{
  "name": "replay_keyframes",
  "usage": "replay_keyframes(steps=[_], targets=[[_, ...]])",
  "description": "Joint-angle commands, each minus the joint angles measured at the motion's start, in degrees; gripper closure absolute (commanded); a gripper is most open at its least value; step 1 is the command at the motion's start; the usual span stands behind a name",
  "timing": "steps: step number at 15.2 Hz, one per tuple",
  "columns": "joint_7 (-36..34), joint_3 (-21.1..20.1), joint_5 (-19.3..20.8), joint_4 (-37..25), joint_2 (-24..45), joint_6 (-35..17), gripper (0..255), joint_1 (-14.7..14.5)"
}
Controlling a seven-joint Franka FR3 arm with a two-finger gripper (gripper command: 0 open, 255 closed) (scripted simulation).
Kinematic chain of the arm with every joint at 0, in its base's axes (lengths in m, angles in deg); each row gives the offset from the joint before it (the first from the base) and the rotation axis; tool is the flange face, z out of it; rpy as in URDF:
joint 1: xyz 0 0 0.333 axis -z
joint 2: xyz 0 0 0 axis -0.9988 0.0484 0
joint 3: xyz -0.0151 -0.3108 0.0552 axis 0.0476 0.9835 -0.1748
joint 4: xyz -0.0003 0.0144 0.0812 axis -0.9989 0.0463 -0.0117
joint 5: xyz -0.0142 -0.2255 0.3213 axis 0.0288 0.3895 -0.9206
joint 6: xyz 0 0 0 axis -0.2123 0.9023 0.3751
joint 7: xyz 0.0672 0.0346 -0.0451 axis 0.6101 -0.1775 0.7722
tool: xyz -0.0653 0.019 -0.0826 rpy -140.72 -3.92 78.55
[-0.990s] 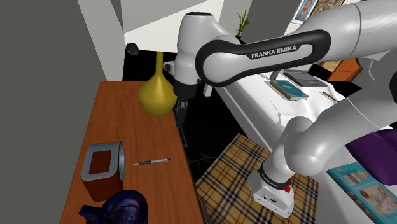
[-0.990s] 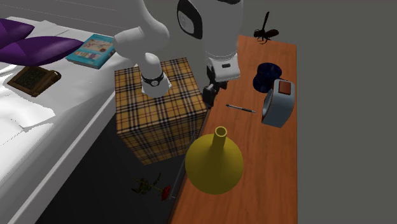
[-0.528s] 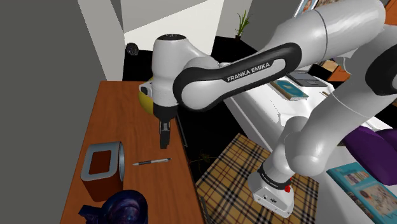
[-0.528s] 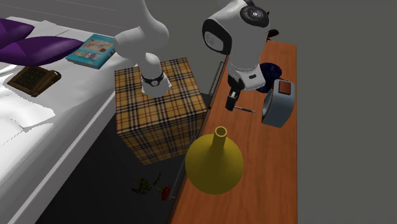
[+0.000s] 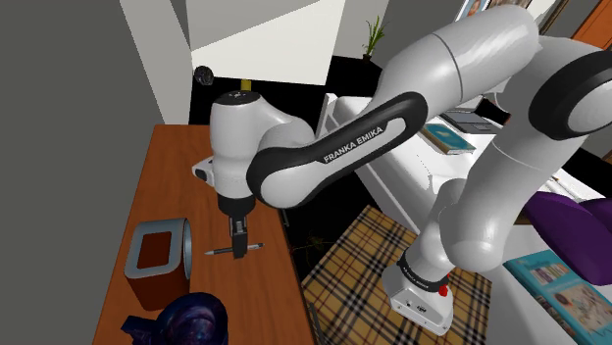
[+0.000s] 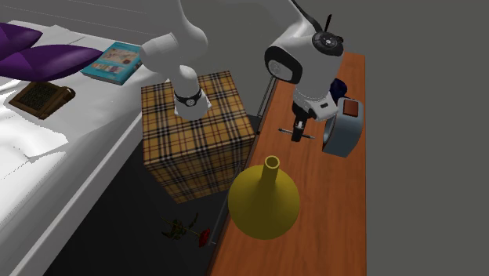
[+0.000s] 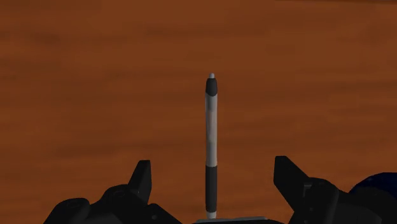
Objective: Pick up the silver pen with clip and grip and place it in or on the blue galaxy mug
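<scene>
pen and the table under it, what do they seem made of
The pen looks like silver metal, judging by its pale grey sheen; its dark matte grip band may be rubber. The table looks like reddish-brown wood with faint streaky grain.

On the shoulder view my gripper [image 5: 238, 252] stands in front of the pen [image 5: 217, 252] and covers its middle. I see just the two ends, and I cannot tell whether the fingertips touch it or the counter [image 5: 177, 176]. The mug [image 5: 192, 320], at seven o'clock from the gripper, is cut off by the lower edge. On the second exterior view the arm's wrist hides most of the mug, at one o'clock from the gripper. The pen there is a sliver, too small for me to make out clip or grip. On the wrist view the pen's near end slips under the hand, and the fingers [image 7: 143, 181] are cut off by the edge.
</scene>
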Motion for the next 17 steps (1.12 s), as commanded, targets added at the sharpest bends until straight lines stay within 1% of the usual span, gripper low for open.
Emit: replay_keyframes(steps=[1,4,11,12,17], targets=[[-0.5,-0.2,0.4,0.5,1.1,-1.6,0,-0.2],[-0.8,-0.2,0.9,1.3,2.3,-3.6,0,-0.4],[-0.8,-0.2,0.9,1.3,2.3,-3.5,0,-0.4],[-0.8,-0.2,0.9,1.3,2.3,-3.5,255,-0.4],[-0.9,-0.2,0.9,1.3,2.4,-3.6,255,-0.4]])
